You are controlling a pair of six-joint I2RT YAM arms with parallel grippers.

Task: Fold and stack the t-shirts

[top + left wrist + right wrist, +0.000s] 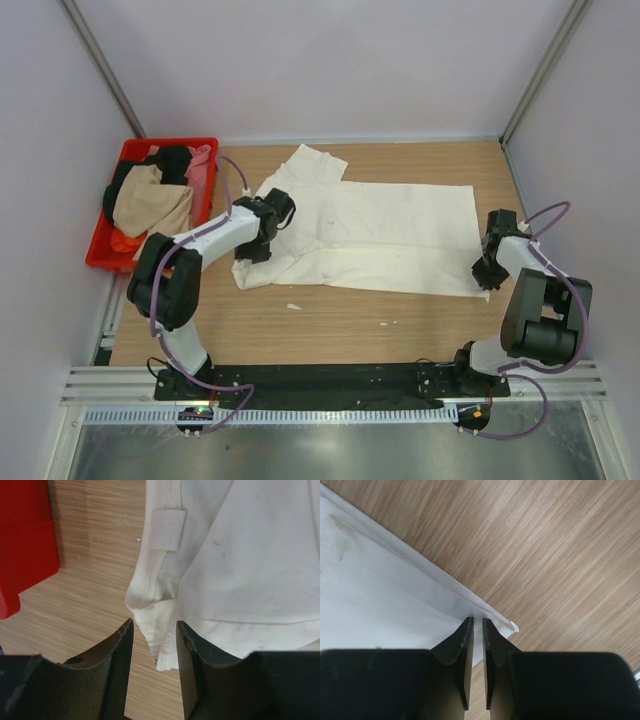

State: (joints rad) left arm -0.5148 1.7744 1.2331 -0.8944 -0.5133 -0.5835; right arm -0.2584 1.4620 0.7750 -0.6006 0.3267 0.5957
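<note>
**While 1 shirt lies spread, the rest wait in the crate**

Although both grippers are at the cloth, the job looks barely begun. The cream t-shirt (390, 235) lies opened out sideways across the middle of the table (330, 320), with 1 sleeve sticking out at the far left and its hem toward the right. I can make out no completed fold in it, and no stack anywhere. The tan shirt (150, 205), the black one (172, 160), the pink one (203, 165) and the orange one (122, 240) are heaped unfolded in the red crate (172, 142) at the far left. So, by my reading, this shirt's folding and all 4 others remain.

At the shirt's left end, the left arm is bent sharply at the elbow and reaches forward and inward. The left gripper (154, 625) has its jaws parted, straddling a bunched sleeve edge without visibly pressing it.

On the right, the arm's elbow sits high near the table's edge, and its wrist dips to the near right corner of the hem. The right gripper (477, 622) is clenched to a thin slit, with the hem's corner running into it, but it is not yet pinching the cloth.
</note>
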